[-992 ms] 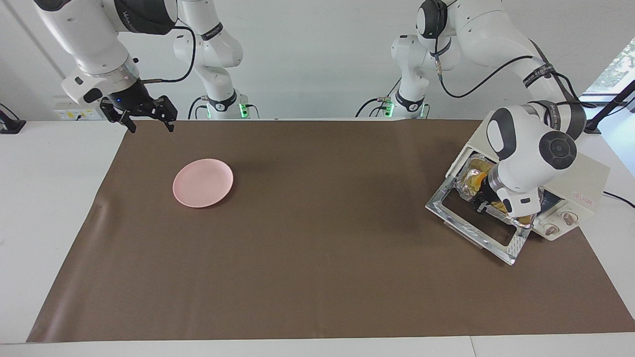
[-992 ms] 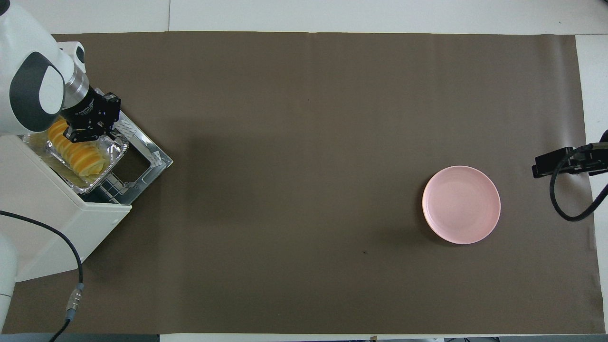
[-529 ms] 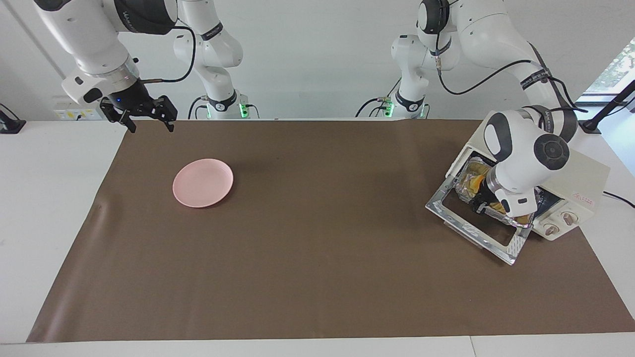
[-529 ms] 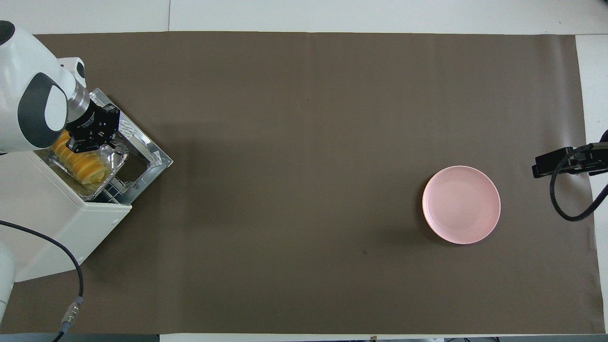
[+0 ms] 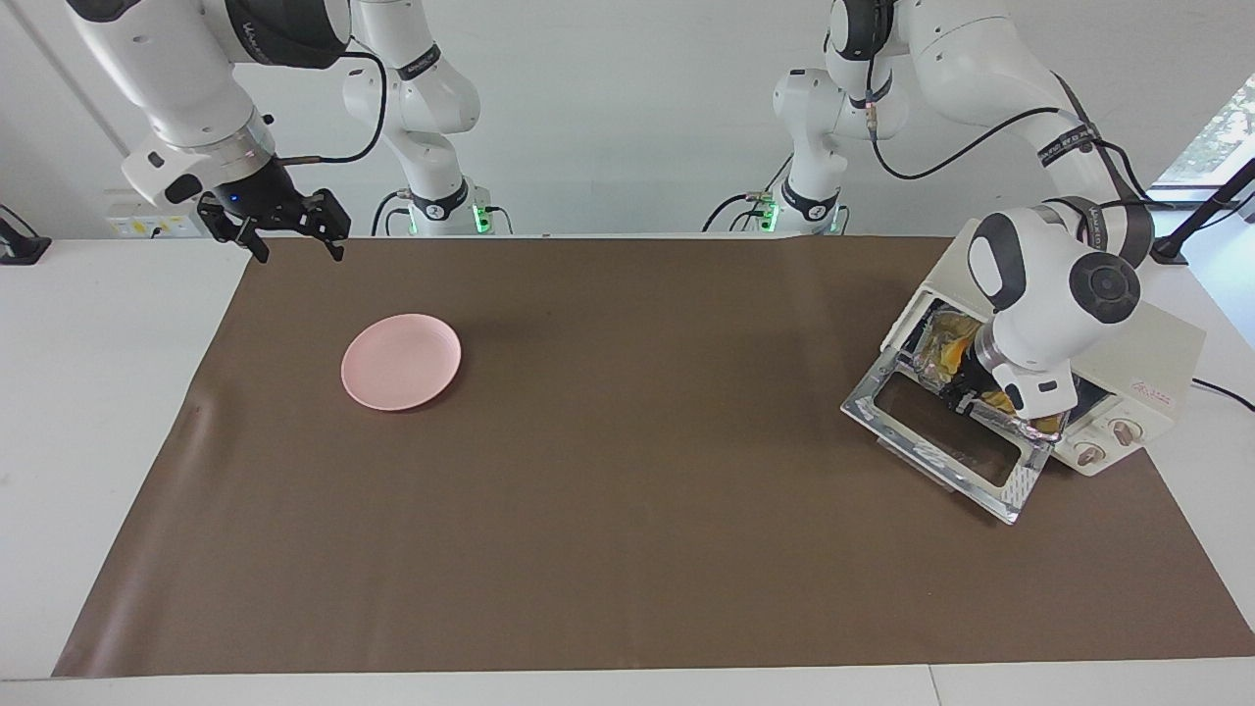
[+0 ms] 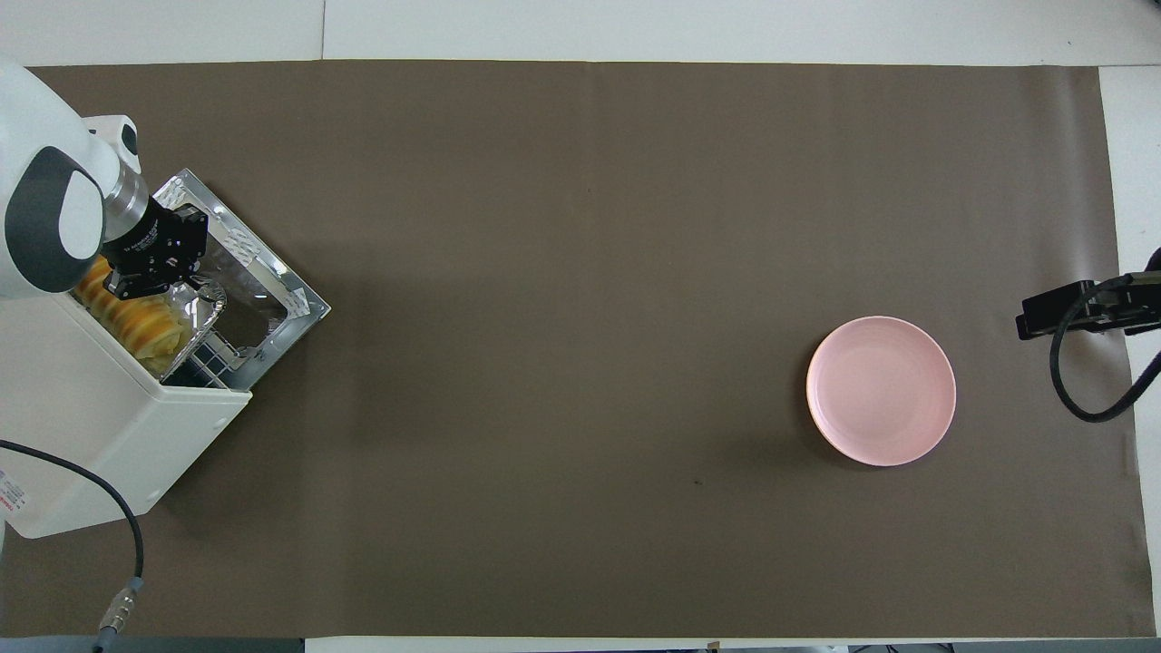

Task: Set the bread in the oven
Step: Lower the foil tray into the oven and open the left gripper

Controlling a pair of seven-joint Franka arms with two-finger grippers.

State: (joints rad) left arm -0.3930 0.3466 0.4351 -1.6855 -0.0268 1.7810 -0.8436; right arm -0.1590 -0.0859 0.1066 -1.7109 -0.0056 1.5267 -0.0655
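The left gripper (image 6: 136,277) is sitting at the mouth of the cream-white boxy toaster oven (image 6: 100,417), clamping the crinkled silver foil tray (image 6: 201,308) so the golden ridged bread loaf (image 6: 136,313) is riding in on it; the glass drop-down door (image 5: 946,441) is lying open for clearance; the right gripper (image 5: 294,230) is waiting unclenched near the round pink plate (image 5: 401,361) on the table (image 5: 627,549); the oven's small red label isn't readable.

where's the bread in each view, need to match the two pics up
Facing view: the bread shows as a yellow patch in the foil tray at the oven mouth, mostly hidden by the left gripper.
Overhead view: the bread lies in the foil tray, partly under the oven top, beside the left gripper.
Shared landmark: the open oven door.
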